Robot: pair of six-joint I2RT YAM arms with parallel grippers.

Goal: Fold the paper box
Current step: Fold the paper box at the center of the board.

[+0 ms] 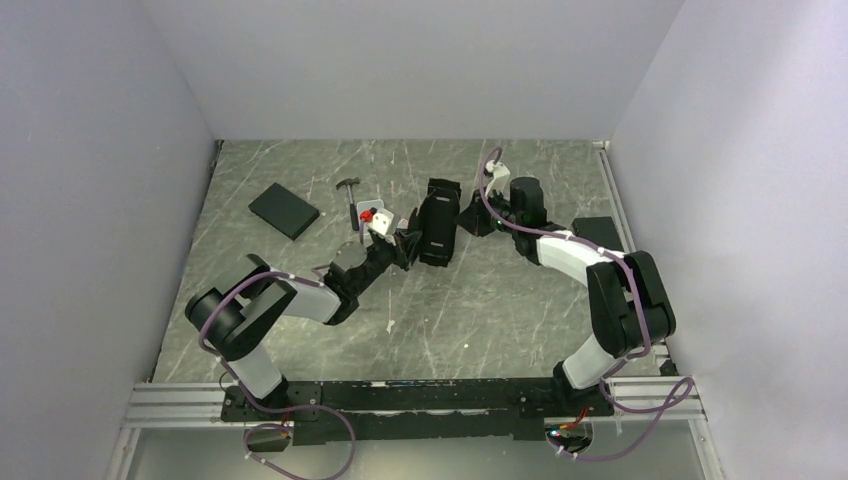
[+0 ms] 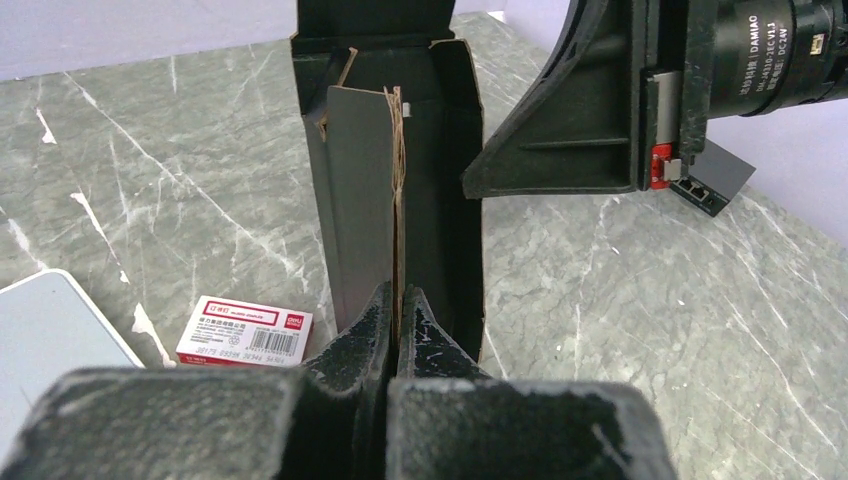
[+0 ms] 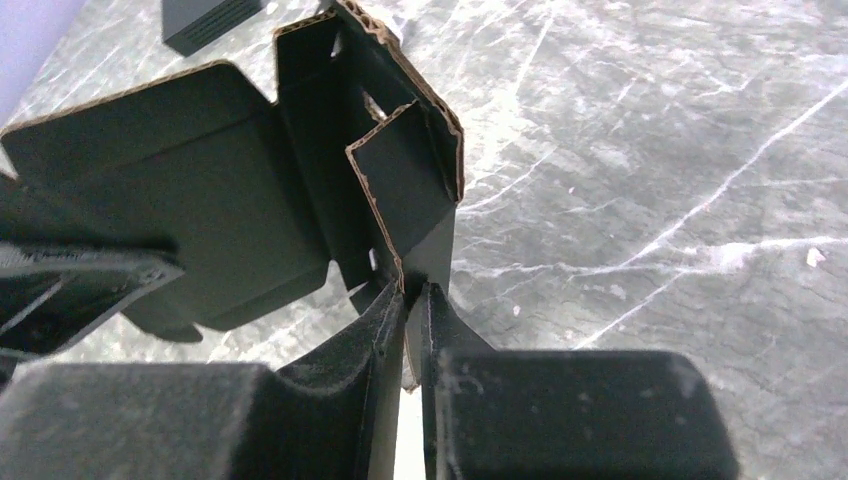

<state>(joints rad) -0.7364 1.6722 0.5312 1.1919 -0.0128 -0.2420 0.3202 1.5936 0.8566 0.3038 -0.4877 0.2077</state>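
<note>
The paper box (image 1: 437, 226) is matte black creased cardboard, partly folded, in the middle of the table between both arms. My left gripper (image 1: 405, 245) is shut on its near-left wall; in the left wrist view the fingertips (image 2: 378, 318) pinch the thin cardboard edge of the box (image 2: 430, 180). My right gripper (image 1: 470, 222) is shut on the box's right side; in the right wrist view the fingertips (image 3: 388, 312) clamp a wall below a raised flap of the box (image 3: 200, 190), brown cut edges showing.
A plain black slab (image 1: 283, 210) lies at the back left. A small hammer-like tool (image 1: 348, 188) and a white-and-red staples box (image 2: 243, 329) lie left of the box. Another black slab (image 1: 598, 232) lies at the right rail. A silver-grey case (image 2: 45, 330) sits beside the hammer-like tool.
</note>
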